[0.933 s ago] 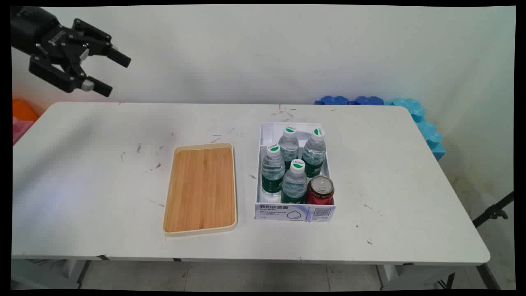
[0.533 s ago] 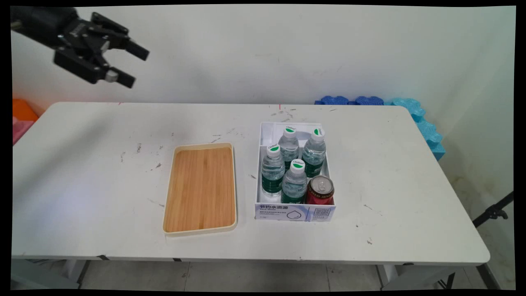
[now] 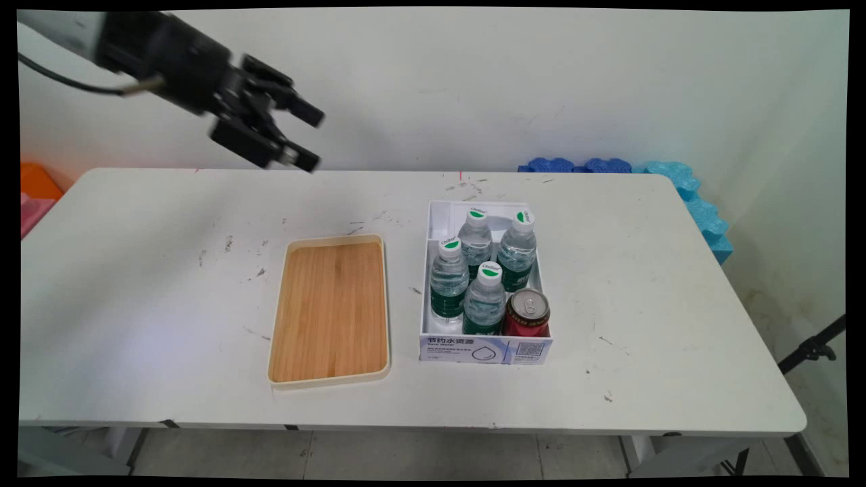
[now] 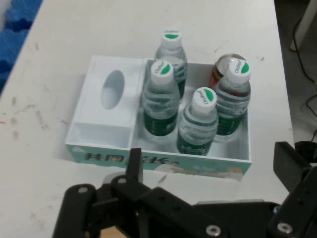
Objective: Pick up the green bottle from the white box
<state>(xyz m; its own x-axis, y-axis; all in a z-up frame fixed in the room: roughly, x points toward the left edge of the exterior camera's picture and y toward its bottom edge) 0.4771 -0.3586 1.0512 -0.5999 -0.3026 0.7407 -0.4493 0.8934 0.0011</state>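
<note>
A: Where does your gripper [image 3: 308, 138] hang?

B: High over the far left part of the white tabletop [image 3: 135, 284], at about 12 o'clock from the wooden tray [image 3: 331, 308]. Your gripper is released, its two black fingers [image 3: 306, 112] spread apart with nothing between them and touching nothing.

A: What lies nearest to it?

B: The tray, cream-rimmed with a bare wood floor, lies flat near the tabletop's middle, well below your gripper. Just beside it at 3 o'clock stands a white cardboard box [image 3: 485, 350] with blue print on its near wall.

A: And in the box?

B: Four water bottles [image 3: 449, 281], all upright with white caps and green labels, stand packed close together, two behind two. A red can [image 3: 527, 314] stands upright at the box's near right corner, touching the bottles beside it. In the hand view, the box [image 4: 106, 130] shows a raised white section with an oval opening at one end, the bottles [image 4: 160, 99] fill the rest, and the can [image 4: 225, 67] sits in the far corner.

A: Anything past the tabletop?

B: Blue foam blocks [image 3: 676, 182] lean by the wall at the far right corner.
</note>
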